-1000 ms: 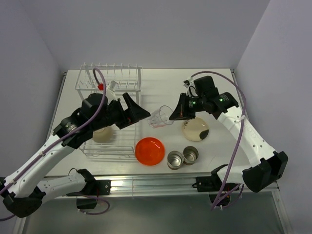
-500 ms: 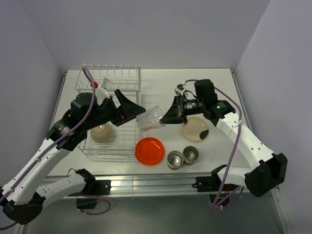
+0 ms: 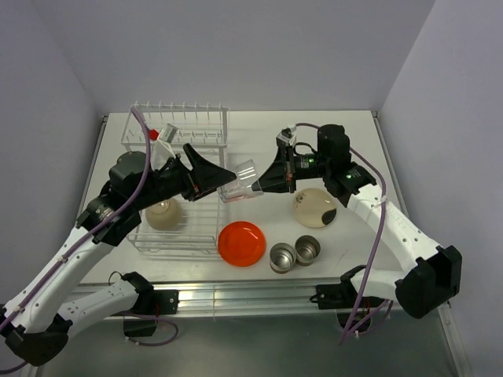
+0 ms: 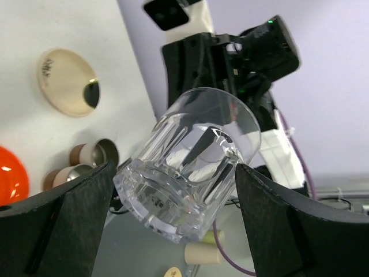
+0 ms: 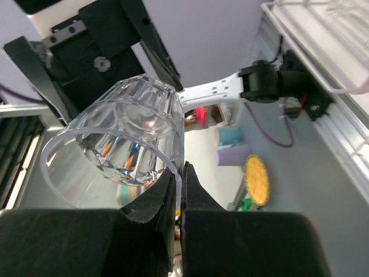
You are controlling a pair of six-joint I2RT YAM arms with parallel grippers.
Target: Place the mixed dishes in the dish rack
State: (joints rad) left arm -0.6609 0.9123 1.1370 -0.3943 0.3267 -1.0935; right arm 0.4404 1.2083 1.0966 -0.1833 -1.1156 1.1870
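The clear glass (image 3: 240, 181) hangs in mid-air between the two arms, tilted on its side. My right gripper (image 3: 262, 181) is shut on its rim, one finger inside and one outside, as the right wrist view shows (image 5: 180, 179) with the glass (image 5: 118, 141). My left gripper (image 3: 225, 178) is open, and its jaws stand either side of the glass's base (image 4: 187, 164). The white-beige bowl (image 3: 163, 214) sits in the white dish rack (image 3: 179, 245). The orange-red plate (image 3: 241, 243), the cream plate (image 3: 315, 208) and two steel cups (image 3: 283, 257) (image 3: 307, 250) lie on the table.
The rack's raised prongs (image 3: 181, 114) stand at the back left. The plates and cups lie beneath and to the right of the held glass. A metal rail (image 3: 251, 294) runs along the table's near edge.
My right gripper has lifted the glass and carried it left. My left gripper has risen slightly, and its open jaws now flank the glass's base.
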